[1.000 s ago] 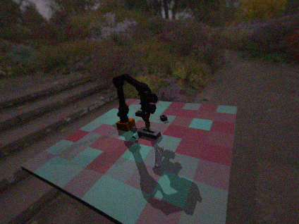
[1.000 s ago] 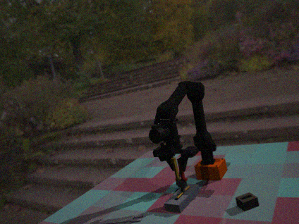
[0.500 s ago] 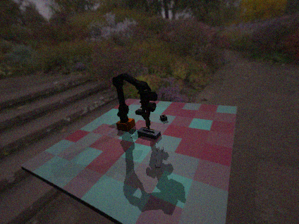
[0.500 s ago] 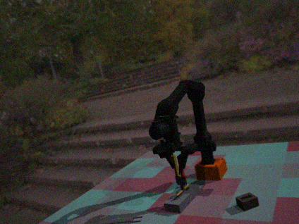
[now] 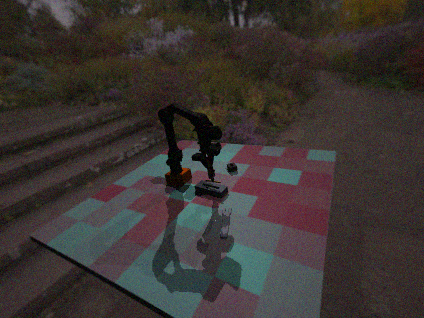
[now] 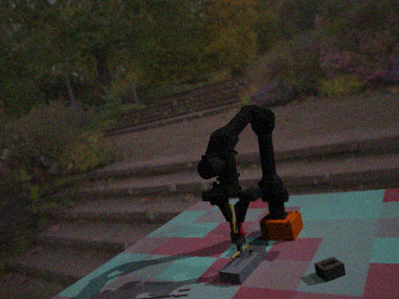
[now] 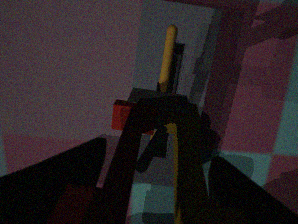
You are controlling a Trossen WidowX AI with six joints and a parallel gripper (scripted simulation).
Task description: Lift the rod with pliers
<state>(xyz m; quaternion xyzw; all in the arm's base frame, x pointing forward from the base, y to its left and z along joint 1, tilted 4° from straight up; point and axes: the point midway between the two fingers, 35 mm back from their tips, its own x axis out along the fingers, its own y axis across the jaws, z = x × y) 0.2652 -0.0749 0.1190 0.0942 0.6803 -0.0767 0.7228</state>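
Top view: your gripper [image 5: 212, 172] is above the grey channel block [image 5: 211, 189]. Exterior view: your half-open gripper [image 6: 236, 226] clamps the locking pliers [image 6: 233, 220], tips down; the yellow rod [image 6: 240, 251] is over the block [image 6: 243, 266]. Wrist view: the rod [image 7: 167, 57] appears raised beside the slot [image 7: 178, 62].
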